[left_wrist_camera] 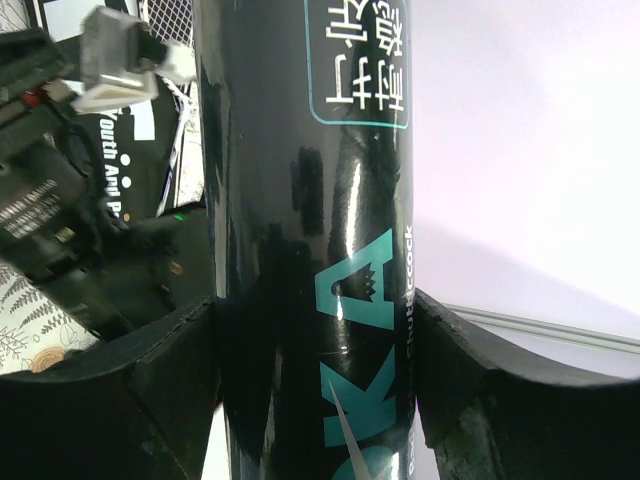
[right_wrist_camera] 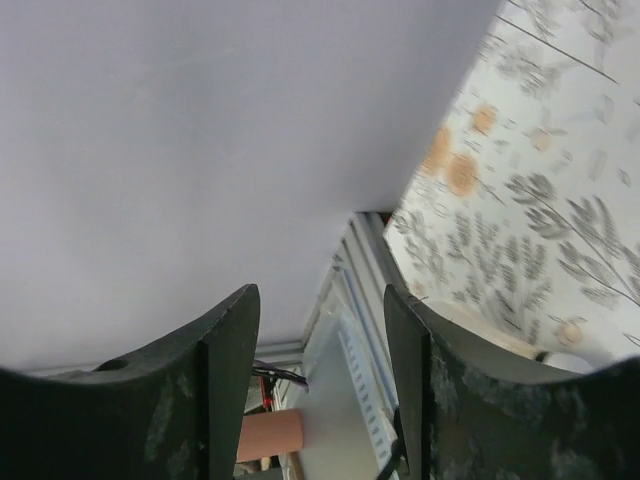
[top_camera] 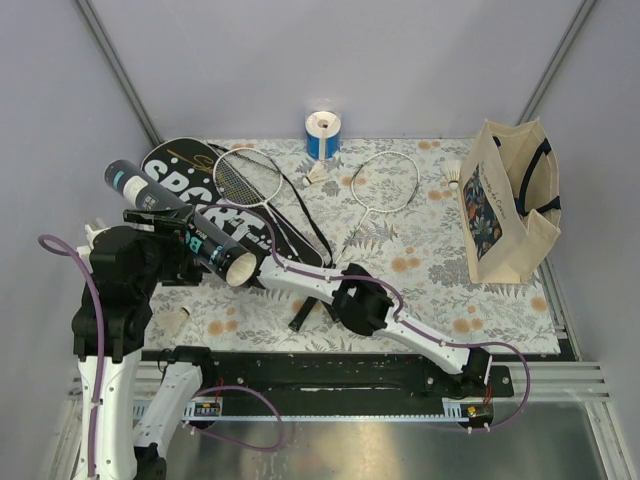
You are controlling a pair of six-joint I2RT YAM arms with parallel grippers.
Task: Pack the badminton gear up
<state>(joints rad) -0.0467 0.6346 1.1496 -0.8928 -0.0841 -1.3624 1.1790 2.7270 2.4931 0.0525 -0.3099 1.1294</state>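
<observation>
While my left gripper (left_wrist_camera: 315,400) is clamped around the black tube (top_camera: 190,225), holding it up over the left side of the table (top_camera: 430,300) with the open mouth tilted near-right, I reckon I'm on the shuttlecock-loading step. My right gripper (right_wrist_camera: 322,380) hangs right by that mouth, jaws apart and empty, so next it needs to reach down for a shuttlecock (top_camera: 318,175) and pinch it gently.

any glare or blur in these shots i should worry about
Left wrist view: the glossy black tube carries streaky reflections, and the wall behind it is washed out; right wrist view: the near fingers are dark and soft, the floral mat slightly blurred; top view: even light, soft shadows, sharp.
</observation>
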